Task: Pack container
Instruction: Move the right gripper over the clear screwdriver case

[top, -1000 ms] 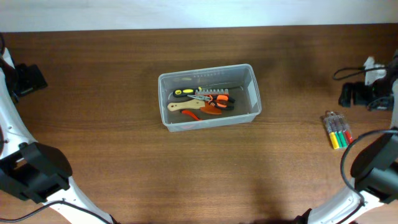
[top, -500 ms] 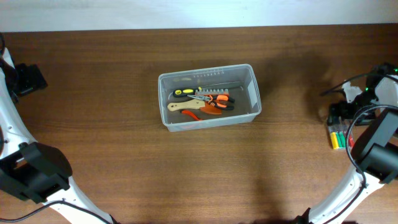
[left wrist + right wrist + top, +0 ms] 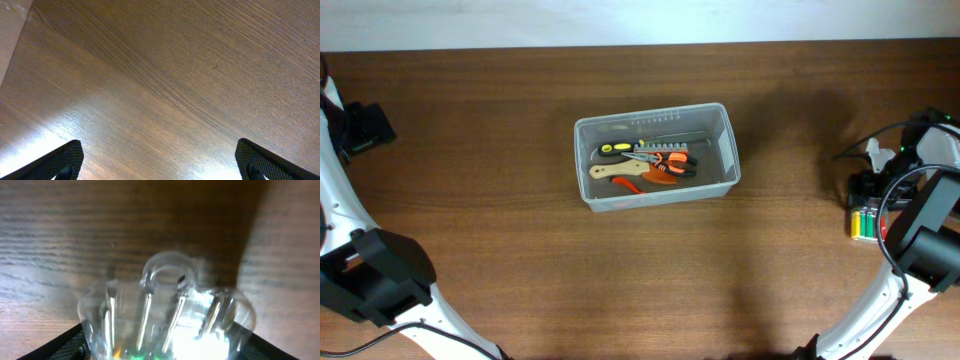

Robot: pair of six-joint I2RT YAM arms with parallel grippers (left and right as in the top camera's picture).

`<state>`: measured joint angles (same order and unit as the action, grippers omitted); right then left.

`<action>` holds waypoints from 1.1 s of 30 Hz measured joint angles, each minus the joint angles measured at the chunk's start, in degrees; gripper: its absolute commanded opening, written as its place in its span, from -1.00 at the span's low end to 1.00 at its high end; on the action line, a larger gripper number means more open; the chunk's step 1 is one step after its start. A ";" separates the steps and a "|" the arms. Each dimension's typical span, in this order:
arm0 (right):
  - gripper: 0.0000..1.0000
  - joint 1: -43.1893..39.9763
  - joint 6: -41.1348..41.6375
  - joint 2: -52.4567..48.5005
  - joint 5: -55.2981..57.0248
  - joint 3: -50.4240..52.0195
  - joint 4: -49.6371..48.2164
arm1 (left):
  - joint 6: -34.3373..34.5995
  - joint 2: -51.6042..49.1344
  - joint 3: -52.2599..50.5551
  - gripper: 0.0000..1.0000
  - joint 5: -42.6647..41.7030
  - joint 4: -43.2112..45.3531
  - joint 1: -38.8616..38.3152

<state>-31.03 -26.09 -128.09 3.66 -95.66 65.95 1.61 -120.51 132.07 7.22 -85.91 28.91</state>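
The clear plastic container [image 3: 658, 194] stands at the table's middle in the overhead view and holds several hand tools, among them orange-handled pliers [image 3: 666, 160] and a yellow-and-black handled tool [image 3: 613, 149]. My right gripper [image 3: 869, 196] is at the far right, lowered over a small clear case of coloured bits [image 3: 864, 224]. In the right wrist view that case [image 3: 167, 312] lies between my open fingers [image 3: 165, 347], which flank its sides. My left gripper [image 3: 368, 128] is at the far left, open and empty [image 3: 159, 162] over bare wood.
The brown wooden table [image 3: 500, 230] ends at a pale wall strip along the back. A black cable [image 3: 855, 152] loops off the right arm. The table's pale edge [image 3: 10, 35] shows at the top left of the left wrist view.
My right gripper has moved toward the front and dropped onto the bit case, so the case is now partly covered. The container and left arm have not moved.
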 measured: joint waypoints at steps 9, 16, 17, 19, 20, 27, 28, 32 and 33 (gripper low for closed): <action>0.97 -1.60 9.90 1.99 -1.03 3.98 0.13 | 0.02 0.00 0.00 0.98 0.00 0.00 0.00; 0.97 -3.37 13.14 2.69 -9.01 4.00 1.14 | 0.00 0.00 0.00 0.98 0.00 0.00 0.00; 0.97 -3.48 14.12 2.71 -9.99 4.02 1.25 | 0.00 0.00 0.00 0.98 0.00 0.00 0.00; 0.92 -3.50 16.57 2.80 -11.58 4.02 1.36 | 0.02 0.00 0.00 0.98 0.00 0.00 0.00; 0.79 -3.50 17.16 2.80 -12.20 4.02 1.42 | 0.00 0.00 0.00 0.98 0.00 0.00 0.00; 0.87 -3.41 21.38 2.80 -13.14 4.28 1.62 | 0.00 0.00 0.00 0.98 0.00 0.00 0.00; 0.90 -3.34 22.05 2.80 -12.48 4.31 1.66 | 0.02 0.00 0.00 0.98 0.00 0.00 0.00; 0.96 -2.69 25.62 2.78 -6.69 4.92 1.68 | 0.02 0.00 0.00 0.98 0.00 0.00 0.00; 0.98 -2.69 26.49 2.67 -5.44 5.11 1.68 | 0.02 0.00 0.00 0.98 0.00 0.00 0.00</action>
<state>-33.71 0.40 -125.43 -1.78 -90.54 67.64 1.63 -120.51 132.07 7.22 -85.91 28.91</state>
